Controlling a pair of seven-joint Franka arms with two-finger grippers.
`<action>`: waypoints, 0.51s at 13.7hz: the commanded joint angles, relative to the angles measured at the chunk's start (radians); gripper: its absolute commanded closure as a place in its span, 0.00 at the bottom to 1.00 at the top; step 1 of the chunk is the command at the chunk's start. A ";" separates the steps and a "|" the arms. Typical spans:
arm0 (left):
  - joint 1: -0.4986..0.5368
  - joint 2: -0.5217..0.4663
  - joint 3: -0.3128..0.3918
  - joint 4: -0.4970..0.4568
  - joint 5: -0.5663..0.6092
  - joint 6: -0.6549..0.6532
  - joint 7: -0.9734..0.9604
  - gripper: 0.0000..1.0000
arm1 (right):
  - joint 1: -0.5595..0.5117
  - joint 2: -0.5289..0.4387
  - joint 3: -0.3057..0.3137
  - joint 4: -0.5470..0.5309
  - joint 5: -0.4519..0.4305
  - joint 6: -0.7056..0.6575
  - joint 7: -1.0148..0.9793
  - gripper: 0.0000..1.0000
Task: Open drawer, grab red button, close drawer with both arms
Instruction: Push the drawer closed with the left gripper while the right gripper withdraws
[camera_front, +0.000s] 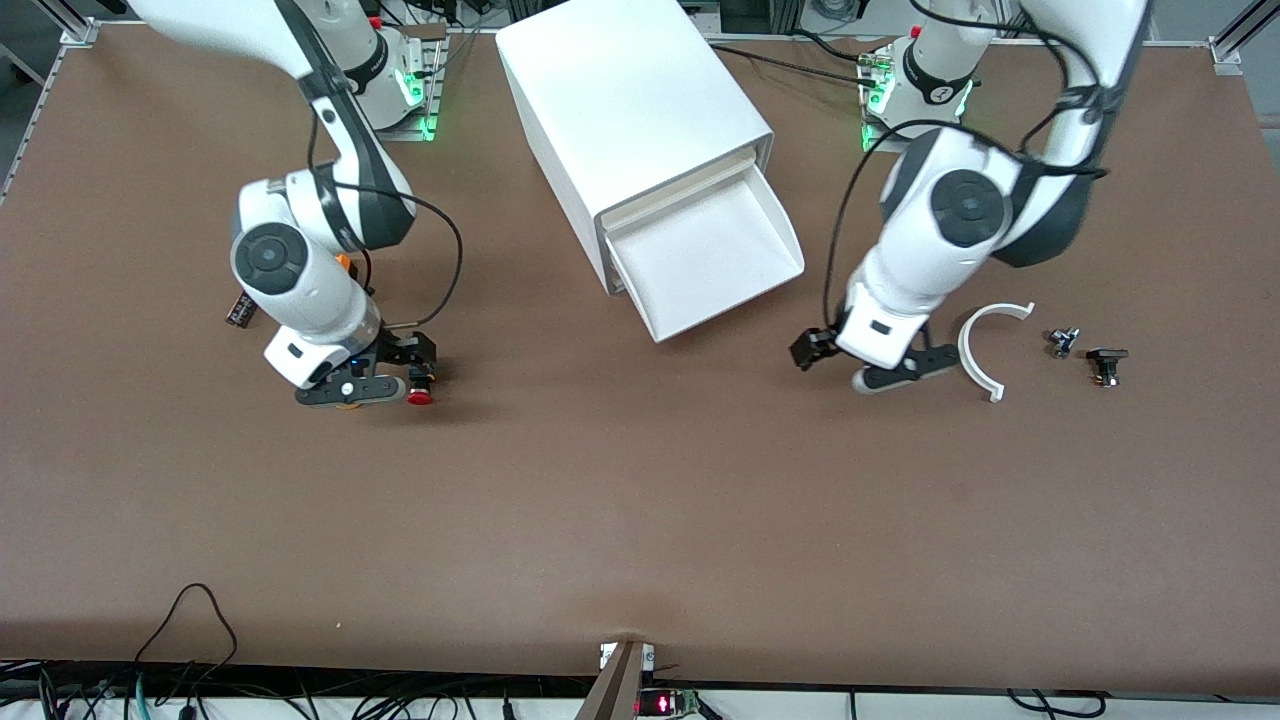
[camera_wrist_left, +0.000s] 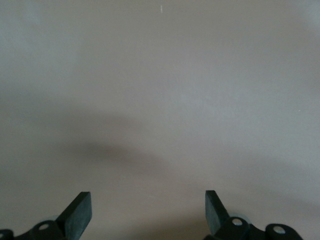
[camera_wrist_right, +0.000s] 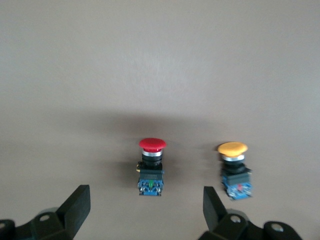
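Right pincer (camera_wrist_right: 145, 210) hangs open just above the red button (camera_wrist_right: 151, 167), which lies on the brown surface (camera_front: 640, 500) beside a yellow-capped button (camera_wrist_right: 234, 169). Left pincer (camera_wrist_left: 148, 212), also open and empty, hovers near a white curved piece (camera_front: 980, 350). Middle drawer (camera_front: 710, 255) stands pulled out.

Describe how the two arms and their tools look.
Both arms, the right arm and the left arm, are glossy white with dark grey joint bands and round grey caps. Black cables loop along each. The right tool and left tool are black, with flat two-finger pads.
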 joint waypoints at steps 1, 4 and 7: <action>0.001 -0.046 -0.059 -0.163 -0.007 0.119 -0.120 0.00 | -0.003 -0.034 0.004 0.134 0.011 -0.173 0.005 0.00; 0.001 -0.063 -0.120 -0.217 -0.007 0.150 -0.235 0.00 | -0.003 -0.057 0.004 0.295 0.011 -0.394 0.008 0.00; 0.001 -0.071 -0.180 -0.255 -0.010 0.150 -0.306 0.00 | -0.034 -0.083 0.004 0.388 0.014 -0.494 0.005 0.00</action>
